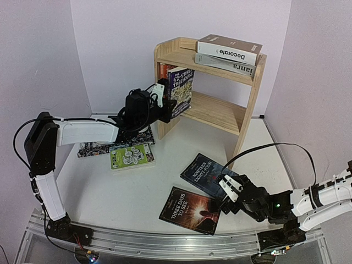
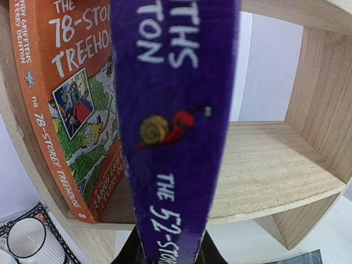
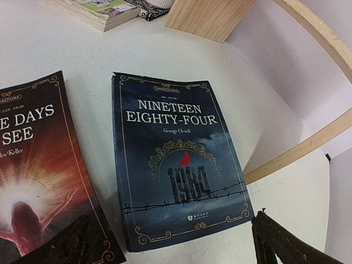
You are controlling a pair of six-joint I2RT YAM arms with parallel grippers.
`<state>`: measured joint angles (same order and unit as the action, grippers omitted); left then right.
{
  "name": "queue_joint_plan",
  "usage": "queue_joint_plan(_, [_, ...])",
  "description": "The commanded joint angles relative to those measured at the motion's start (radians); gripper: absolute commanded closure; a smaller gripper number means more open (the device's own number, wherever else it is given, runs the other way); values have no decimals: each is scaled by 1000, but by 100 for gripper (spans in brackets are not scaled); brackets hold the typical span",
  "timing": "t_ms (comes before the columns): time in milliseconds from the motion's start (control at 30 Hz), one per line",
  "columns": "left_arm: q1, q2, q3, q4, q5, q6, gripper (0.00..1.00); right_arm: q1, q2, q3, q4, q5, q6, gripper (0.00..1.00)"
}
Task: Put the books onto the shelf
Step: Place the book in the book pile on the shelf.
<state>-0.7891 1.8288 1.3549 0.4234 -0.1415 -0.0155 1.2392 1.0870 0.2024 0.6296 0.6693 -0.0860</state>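
My left gripper (image 1: pixel 164 105) is shut on the purple cartoon paperback (image 1: pixel 182 89), holding it upright at the left end of the pine shelf's (image 1: pixel 248 104) lower tier. In the left wrist view the purple spine (image 2: pixel 173 110) fills the centre, with the orange paperback (image 2: pixel 60 104) standing just left of it. "Decorate" (image 1: pixel 228 49) lies on grey "ianra" (image 1: pixel 231 65) on the top tier. The green paperback (image 1: pixel 132 156), "Nineteen Eighty-Four" (image 1: pixel 204 173) and "Three Days to See" (image 1: pixel 190 210) lie flat on the table. My right gripper (image 1: pixel 229 188) hovers open over the near end of "Nineteen Eighty-Four" (image 3: pixel 176 165).
A patterned placemat (image 1: pixel 93 148) with a dark border lies under the left arm, beside the green book. The lower shelf board (image 2: pixel 269 165) is bare to the right of the purple book. Walls close in on both sides and behind the shelf.
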Motion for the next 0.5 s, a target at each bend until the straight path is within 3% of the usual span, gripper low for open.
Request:
queue_joint_plan(0, [12, 14, 108, 123, -48, 14, 100, -4, -4, 3, 20, 13, -1, 2])
queue_joint_plan(467, [75, 85, 207, 121, 31, 4, 100, -4, 2, 5, 20, 14, 0, 2])
